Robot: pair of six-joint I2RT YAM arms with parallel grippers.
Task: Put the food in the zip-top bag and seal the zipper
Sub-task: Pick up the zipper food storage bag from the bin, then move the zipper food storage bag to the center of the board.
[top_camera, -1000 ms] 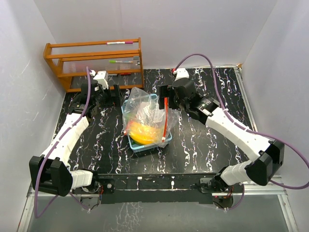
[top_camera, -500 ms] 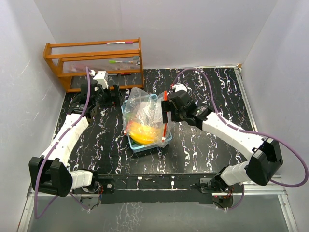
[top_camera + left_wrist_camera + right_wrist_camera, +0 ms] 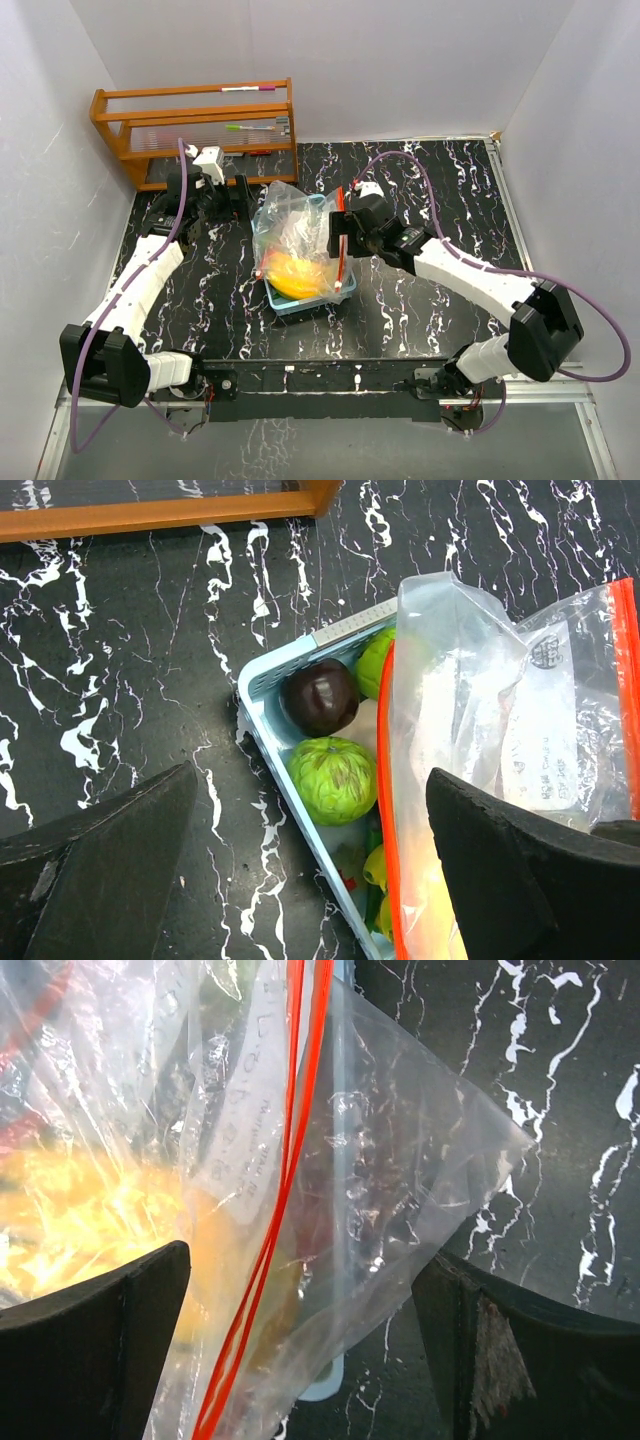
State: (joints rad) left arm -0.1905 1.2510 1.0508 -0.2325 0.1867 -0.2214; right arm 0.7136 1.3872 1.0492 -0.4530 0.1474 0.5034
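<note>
**Limp film, firmer edge**

Find zip-top bag (image 3: 420, 1160) draped over blue basket (image 3: 262, 695) on surface (image 3: 400, 310), food (image 3: 333, 778) partly beneath. Expect featherlight, slippery, crinkly film; pinch at stiffer zipper (image 3: 285, 1160). Note left tool (image 3: 310, 880) and right tool (image 3: 310, 1360) spread apart, holding nothing.

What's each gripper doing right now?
Left gripper: open, empty.
Right gripper: open, the clear bag between its fingers, not gripped.

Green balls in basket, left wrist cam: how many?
2 green balls: one beside the purple ball, one half behind the bag. More may hide under it.
</note>
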